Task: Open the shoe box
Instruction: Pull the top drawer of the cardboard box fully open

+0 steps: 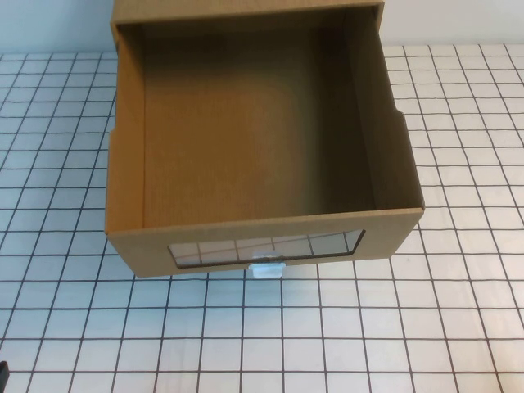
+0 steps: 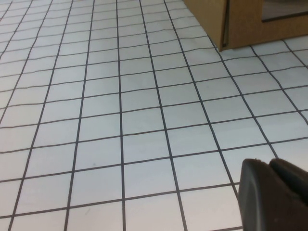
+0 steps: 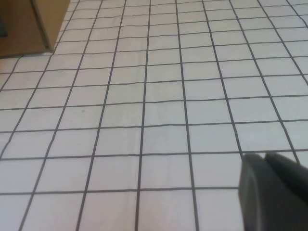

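1. You have bright, even overhead light across the white gridded table (image 1: pixel 458 327); shadows there are faint.
2. The shoe box (image 1: pixel 139 246) looks dim inside, darkest along its right side.
3. Close to each wrist lens, the left gripper (image 2: pixel 268 167) and right gripper (image 3: pixel 264 160) blur softly.

Here's the table (image 1: pixel 377 323), white all over and ruled by thin dark grid lines (image 1: pixel 282 308) into neat squares. In the high view it sweeps from 3 o'clock round through 6 to 9 o'clock, with the broadest stretch down at 6. Up at 11 and 1 o'clock the squares stop at a straight back edge, and a plain pale wall (image 1: pixel 458 20) rises behind it. Both wrist views show the same white squares up close, and there the lines wobble a little instead of running dead straight.
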